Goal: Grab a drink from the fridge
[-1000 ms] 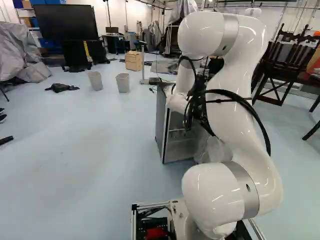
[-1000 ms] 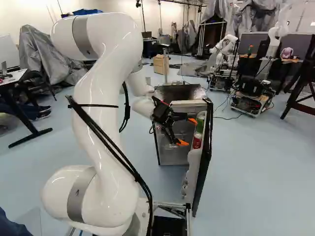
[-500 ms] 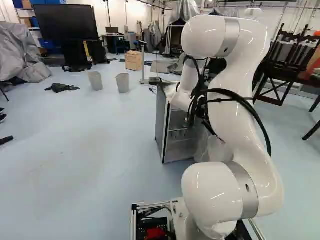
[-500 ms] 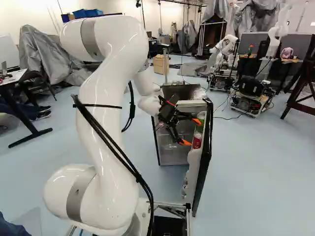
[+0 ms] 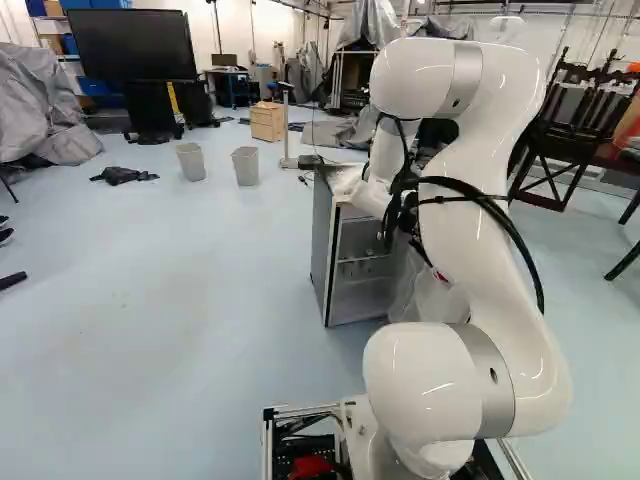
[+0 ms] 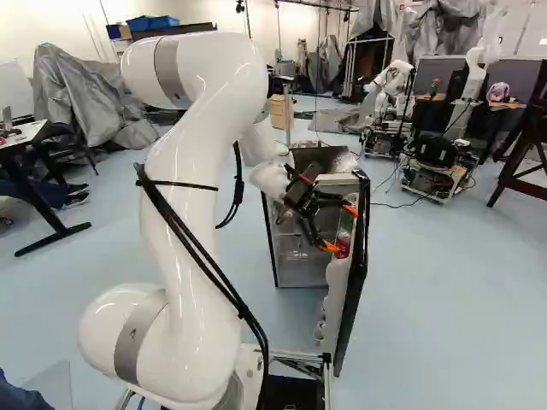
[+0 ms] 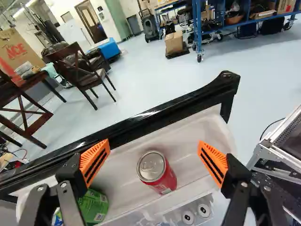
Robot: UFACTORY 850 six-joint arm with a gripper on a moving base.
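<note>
Right of centre in the right base view, the orange-padded black two-finger gripper (image 6: 340, 228) points at the open black-edged fridge door (image 6: 352, 299). Its jaws stand wide apart, holding nothing. Ahead, between them, a red metal drink can (image 7: 163, 177) sits in the white plastic door shelf (image 7: 190, 145), near a green metal can (image 7: 94, 207).

Behind one finger of the gripper (image 6: 340, 229), the green can (image 7: 98, 206) is partly hidden; ahead, the fridge door (image 7: 164, 117) — cut off by the wrist view's edge.
</note>
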